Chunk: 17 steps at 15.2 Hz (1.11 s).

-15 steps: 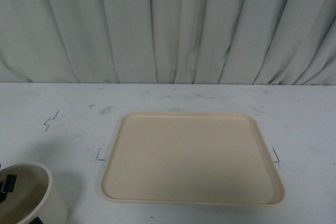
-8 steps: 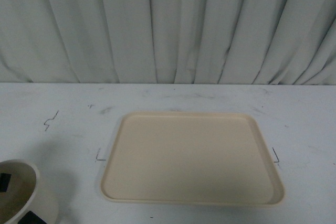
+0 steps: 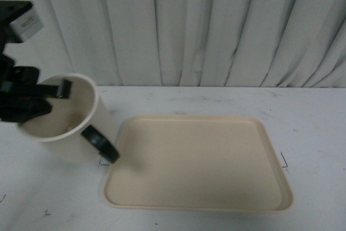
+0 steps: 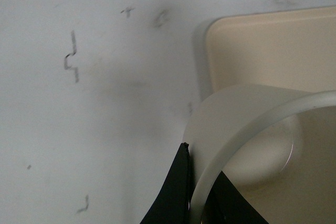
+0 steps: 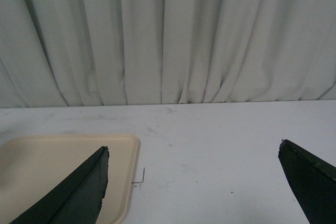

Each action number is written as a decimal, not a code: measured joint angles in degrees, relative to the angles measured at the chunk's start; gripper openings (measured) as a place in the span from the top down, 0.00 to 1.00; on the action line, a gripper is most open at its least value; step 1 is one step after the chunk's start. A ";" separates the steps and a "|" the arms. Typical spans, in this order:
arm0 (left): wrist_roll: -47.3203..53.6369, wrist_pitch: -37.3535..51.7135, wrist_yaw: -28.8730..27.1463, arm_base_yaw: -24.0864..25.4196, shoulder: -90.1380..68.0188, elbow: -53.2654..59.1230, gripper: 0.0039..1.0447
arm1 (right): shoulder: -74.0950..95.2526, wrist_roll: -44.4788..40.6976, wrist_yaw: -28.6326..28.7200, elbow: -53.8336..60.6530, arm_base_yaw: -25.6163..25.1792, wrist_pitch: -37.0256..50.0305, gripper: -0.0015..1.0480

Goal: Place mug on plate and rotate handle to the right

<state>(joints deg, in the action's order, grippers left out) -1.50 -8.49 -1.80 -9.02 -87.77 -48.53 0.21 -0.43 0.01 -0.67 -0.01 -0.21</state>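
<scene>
My left gripper [image 3: 47, 94] is shut on the rim of the cream-white mug [image 3: 100, 114], one finger inside and one outside. The mug hangs tilted in the air just left of the plate [image 3: 197, 160], and its black handle [image 3: 100, 144] points down and to the right, over the plate's near left edge. In the left wrist view the mug rim [image 4: 237, 136] is pinched between black fingers [image 4: 172, 195], with the plate [image 4: 273, 45] beyond it. My right gripper [image 5: 193, 148] is open and empty over bare table, beside the plate's corner [image 5: 47, 166].
A white table [image 3: 303, 117] with faint scuffs and small pen marks [image 3: 52, 124] carries the plate. A pleated grey curtain [image 3: 189, 25] closes off the far side.
The mug has risen from the bottom left corner of the front view and moved up and right toward the plate. The left gripper now shows at its rim.
</scene>
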 joint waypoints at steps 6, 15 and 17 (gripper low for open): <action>7.15 -3.58 -0.15 -18.71 -22.67 -20.55 0.97 | 0.00 0.00 0.00 0.00 0.00 0.00 0.06; 15.17 -9.90 -1.55 -21.66 -33.42 -31.15 0.97 | 0.00 0.00 0.02 0.00 0.00 0.00 0.06; 15.32 -12.44 -0.96 -21.64 -34.34 -32.79 0.91 | 0.02 0.00 0.00 0.00 0.00 0.00 0.06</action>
<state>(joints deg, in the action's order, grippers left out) 13.82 -20.93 -2.76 -30.65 -122.10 -81.32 0.23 -0.43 0.01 -0.67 -0.01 -0.21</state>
